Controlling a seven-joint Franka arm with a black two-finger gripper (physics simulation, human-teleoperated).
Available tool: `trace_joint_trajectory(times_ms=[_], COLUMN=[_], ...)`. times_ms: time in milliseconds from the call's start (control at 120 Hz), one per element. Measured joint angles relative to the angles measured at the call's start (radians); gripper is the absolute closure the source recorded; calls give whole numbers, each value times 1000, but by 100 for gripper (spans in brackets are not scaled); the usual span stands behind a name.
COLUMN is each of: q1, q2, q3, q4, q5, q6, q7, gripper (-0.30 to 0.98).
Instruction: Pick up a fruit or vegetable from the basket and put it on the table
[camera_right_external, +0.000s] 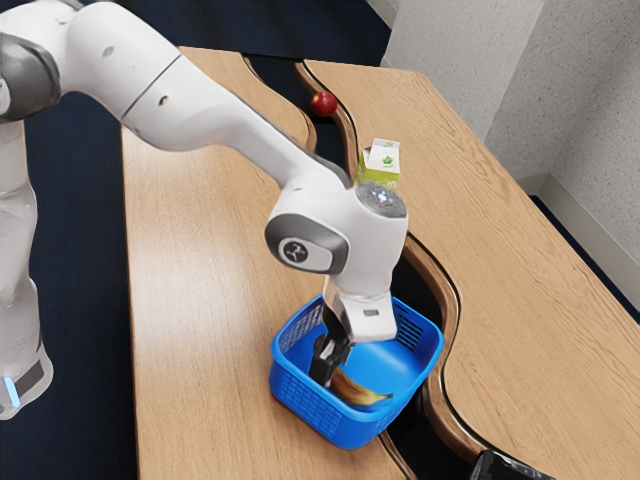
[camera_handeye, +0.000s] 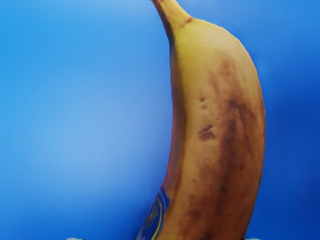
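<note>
My gripper reaches down inside the blue basket, at the end of a yellow banana lying on the basket's bottom. In the wrist view, the brown-spotted banana has its stem pointing away from the hand and a blue sticker near the gripper. Two pale fingertip edges of the gripper stand wide apart, on either side of the banana, with a broad gap on one side. It is open. The banana's near end is hidden in the exterior view.
A red apple and a green-and-white carton are farther back on the wooden table. A dark, curved channel runs through the table beside and under the basket. A black object stands at the exterior view's lower right.
</note>
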Motion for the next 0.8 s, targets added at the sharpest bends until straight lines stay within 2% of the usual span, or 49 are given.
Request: trace_joint_trajectory(times_ms=[175, 283, 550, 667, 800], q1=[-2, 3, 0, -1, 0], q2=[2, -11, -194, -310, -391], q3=[1, 0, -4, 51, 185], q4=[1, 6, 18, 55, 77], q5=[2, 3, -8, -18, -23], q6=[4, 4, -27, -86, -164], q7=[-1, 0, 3, 5, 10], gripper=[52, 54, 54, 55, 55])
